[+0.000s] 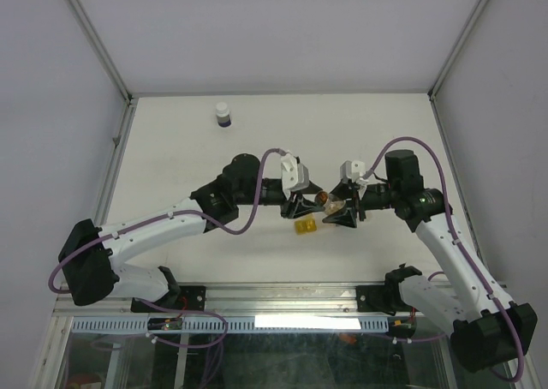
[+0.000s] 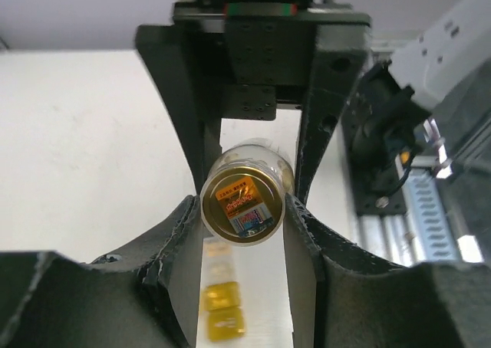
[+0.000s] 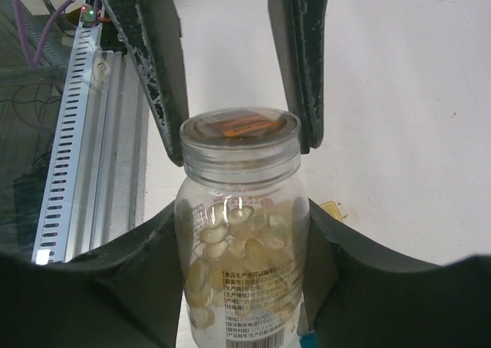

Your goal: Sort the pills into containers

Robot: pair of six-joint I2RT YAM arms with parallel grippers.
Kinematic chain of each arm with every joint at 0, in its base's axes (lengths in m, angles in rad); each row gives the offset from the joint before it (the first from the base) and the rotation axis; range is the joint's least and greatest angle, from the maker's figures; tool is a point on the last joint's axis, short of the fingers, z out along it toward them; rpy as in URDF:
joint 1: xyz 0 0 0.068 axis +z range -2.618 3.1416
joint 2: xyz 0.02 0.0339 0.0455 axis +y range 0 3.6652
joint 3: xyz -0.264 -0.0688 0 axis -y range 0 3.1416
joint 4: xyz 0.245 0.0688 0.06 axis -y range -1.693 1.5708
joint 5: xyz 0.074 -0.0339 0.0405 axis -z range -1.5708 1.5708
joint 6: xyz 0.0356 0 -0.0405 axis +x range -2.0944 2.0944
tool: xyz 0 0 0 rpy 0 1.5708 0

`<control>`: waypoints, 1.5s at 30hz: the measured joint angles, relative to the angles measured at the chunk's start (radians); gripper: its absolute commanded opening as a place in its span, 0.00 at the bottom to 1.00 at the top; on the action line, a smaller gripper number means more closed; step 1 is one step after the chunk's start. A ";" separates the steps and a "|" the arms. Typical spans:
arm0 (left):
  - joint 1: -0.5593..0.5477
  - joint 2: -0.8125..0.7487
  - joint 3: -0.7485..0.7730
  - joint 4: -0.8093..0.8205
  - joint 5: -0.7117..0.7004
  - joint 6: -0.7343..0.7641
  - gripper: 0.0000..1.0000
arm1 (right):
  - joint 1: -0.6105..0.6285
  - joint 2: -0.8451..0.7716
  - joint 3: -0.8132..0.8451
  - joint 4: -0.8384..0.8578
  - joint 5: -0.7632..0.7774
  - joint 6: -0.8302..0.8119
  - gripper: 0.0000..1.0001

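Observation:
A clear bottle (image 3: pixel 242 287) full of pale yellow pills (image 3: pixel 230 244) hangs above the table between the two arms. My right gripper (image 3: pixel 242 233) is shut on its body. The bottle's gold cap with an orange label (image 2: pixel 239 208) sits between my left gripper's (image 2: pixel 242 210) fingers (image 3: pixel 165 95), which press on both sides of it. In the top view the left gripper (image 1: pixel 317 202) and right gripper (image 1: pixel 336 211) meet at the bottle (image 1: pixel 327 203). Small yellow containers (image 1: pixel 305 226) lie on the table just below them, blurred in the left wrist view (image 2: pixel 221 310); the other containers show only in part.
A small white bottle with a dark band (image 1: pixel 223 115) stands at the back left of the white table (image 1: pixel 171 149). A slotted metal rail (image 3: pixel 77 156) runs along the table's near edge. White walls close in the table's back and sides.

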 measured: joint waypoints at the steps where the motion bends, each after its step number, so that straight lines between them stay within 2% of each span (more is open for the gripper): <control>1: 0.002 -0.001 0.001 -0.007 0.027 0.084 0.27 | 0.003 0.000 0.000 -0.002 -0.003 -0.010 0.00; 3: 0.006 0.002 0.018 -0.042 0.073 0.242 0.48 | 0.005 -0.002 0.000 -0.007 -0.007 -0.022 0.00; 5: 0.020 0.016 0.056 -0.093 0.116 0.341 0.80 | 0.004 -0.003 0.000 0.001 -0.008 -0.027 0.00; 6: 0.030 0.027 0.078 -0.108 0.136 0.373 0.92 | 0.004 -0.003 0.000 0.008 -0.005 -0.018 0.00; 7: 0.035 0.033 0.090 -0.110 0.148 0.394 0.98 | 0.002 -0.002 0.000 0.013 -0.002 -0.012 0.00; 8: 0.040 0.035 0.100 -0.112 0.157 0.406 0.99 | -0.001 -0.001 0.000 0.015 0.003 -0.005 0.00; 11: 0.068 0.004 0.069 -0.028 0.143 0.356 0.99 | -0.006 -0.001 0.000 0.018 0.007 0.004 0.00; 15: 0.107 -0.128 -0.064 0.088 0.079 0.180 0.99 | -0.009 -0.001 0.000 0.019 0.009 0.011 0.00; 19: 0.116 -0.214 -0.126 0.181 0.026 -0.043 0.87 | -0.013 0.001 0.000 0.019 0.009 0.014 0.00; 22: 0.089 -0.231 -0.133 0.177 -0.092 -0.189 0.82 | -0.014 0.004 0.000 0.019 0.009 0.014 0.00; 25: 0.026 -0.214 -0.110 0.091 -0.221 -0.259 0.79 | -0.014 0.009 0.000 0.019 0.010 0.014 0.00; 30: -0.037 -0.135 -0.029 -0.027 -0.323 -0.302 0.76 | -0.014 0.013 0.000 0.019 0.013 0.015 0.00; 36: -0.054 -0.050 0.045 -0.088 -0.336 -0.308 0.70 | -0.018 0.013 0.000 0.020 0.014 0.015 0.00; 42: -0.055 -0.005 0.068 -0.112 -0.329 -0.311 0.56 | -0.018 0.013 0.000 0.020 0.016 0.017 0.00; 45: -0.055 0.009 0.077 -0.119 -0.316 -0.312 0.42 | -0.018 0.013 0.000 0.020 0.016 0.017 0.00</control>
